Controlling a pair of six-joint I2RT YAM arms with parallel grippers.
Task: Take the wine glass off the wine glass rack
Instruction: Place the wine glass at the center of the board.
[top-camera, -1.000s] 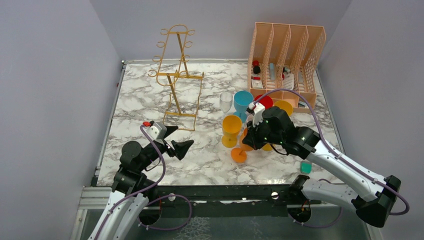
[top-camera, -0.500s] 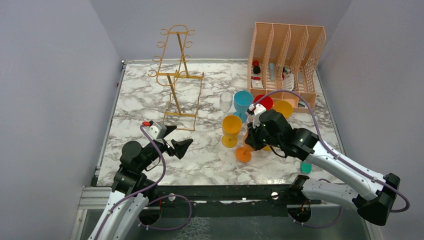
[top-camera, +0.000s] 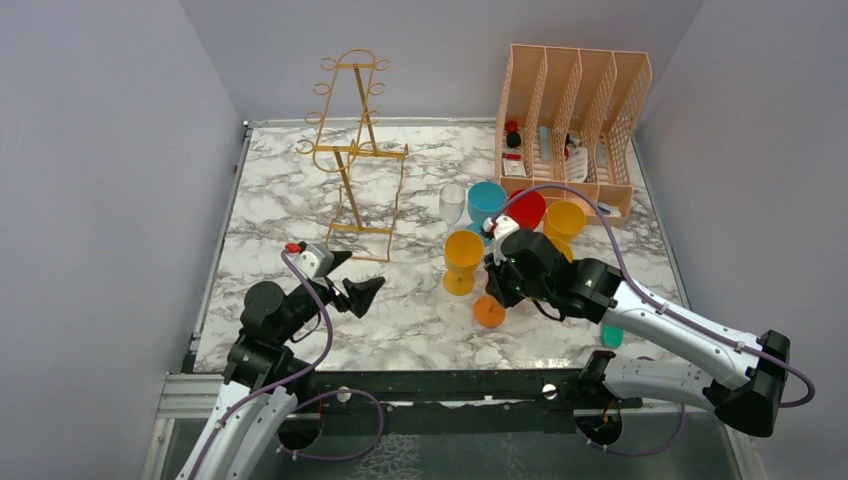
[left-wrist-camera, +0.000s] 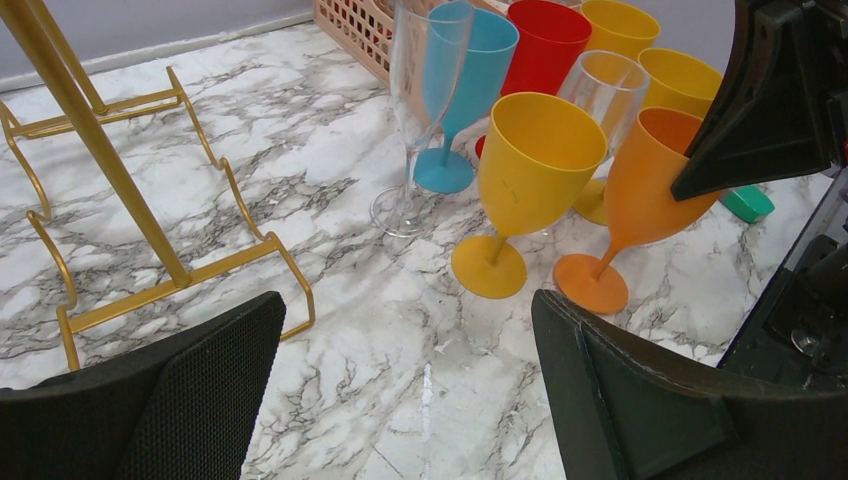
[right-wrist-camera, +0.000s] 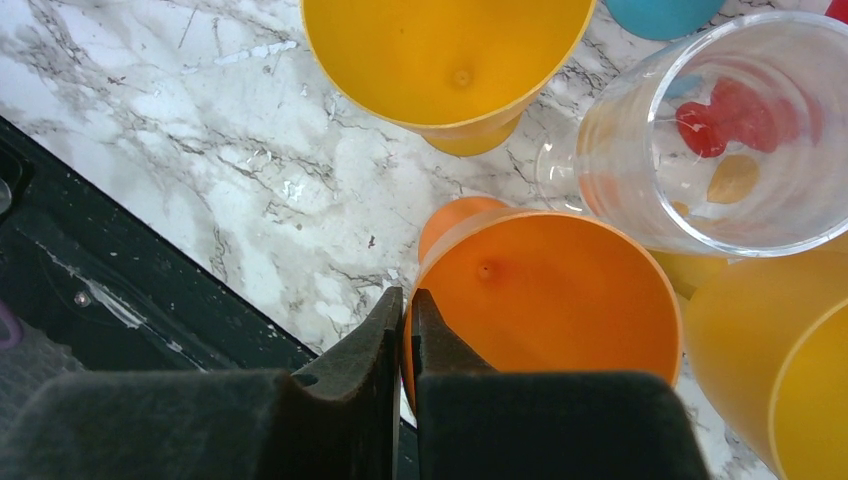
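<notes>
Marble table (top-camera: 290, 200), top view: wine glass rack (top-camera: 350, 150) bare; orange wine glass (top-camera: 489, 311) stands among other glasses, right. Left wrist view: left gripper (left-wrist-camera: 405, 310) gapes, idle. Right wrist view: right gripper (right-wrist-camera: 408, 300) pinches the glass rim; likely the release step, next parting fingers and lifting clear.

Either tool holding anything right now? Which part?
The right tool pinches the orange wine glass by its rim; the left tool is open, holding nothing.
</notes>
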